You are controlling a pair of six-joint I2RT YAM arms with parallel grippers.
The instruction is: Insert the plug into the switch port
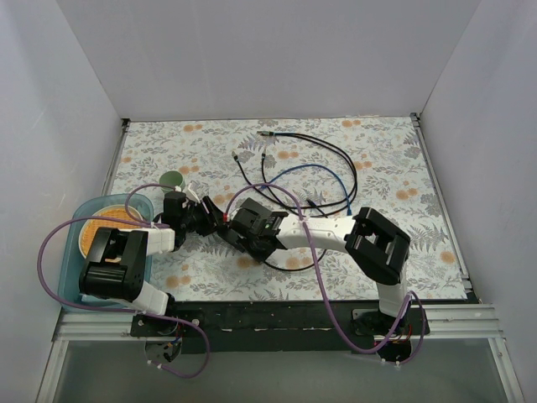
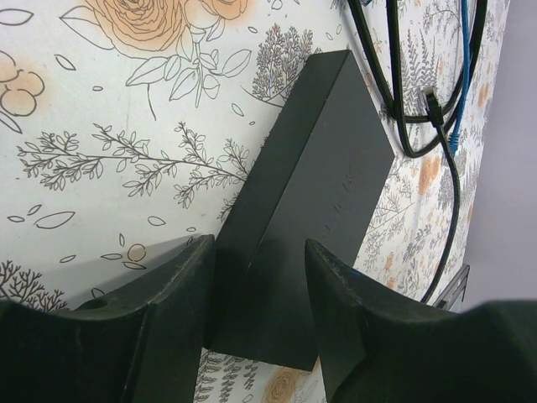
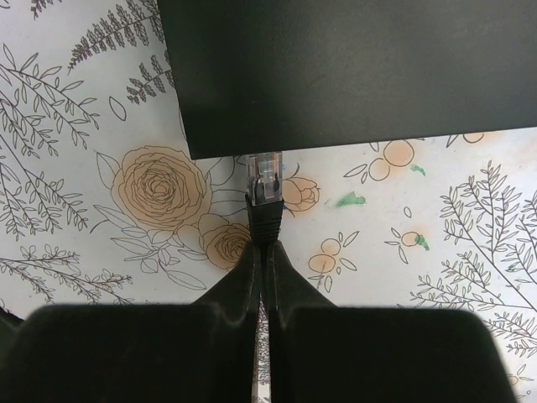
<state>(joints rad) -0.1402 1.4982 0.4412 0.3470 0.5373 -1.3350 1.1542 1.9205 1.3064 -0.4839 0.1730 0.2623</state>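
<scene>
The dark grey switch box (image 2: 310, 159) lies on the flowered mat, and my left gripper (image 2: 260, 252) is shut on its near end, one finger on each long side. In the right wrist view the box (image 3: 352, 75) fills the top. My right gripper (image 3: 264, 245) is shut on the black boot of the plug (image 3: 267, 193). The plug's clear tip touches the box's long edge and partly disappears under it. The switch port itself is hidden. From above, the left gripper (image 1: 204, 220) and right gripper (image 1: 237, 227) meet at the mat's centre-left.
Loose black and blue cables (image 1: 310, 168) loop across the middle and back of the mat, also just beyond the box's far end (image 2: 403, 101). A blue tray (image 1: 75, 220) holding an orange plate sits at the left edge, with a green cup (image 1: 172, 179) behind it.
</scene>
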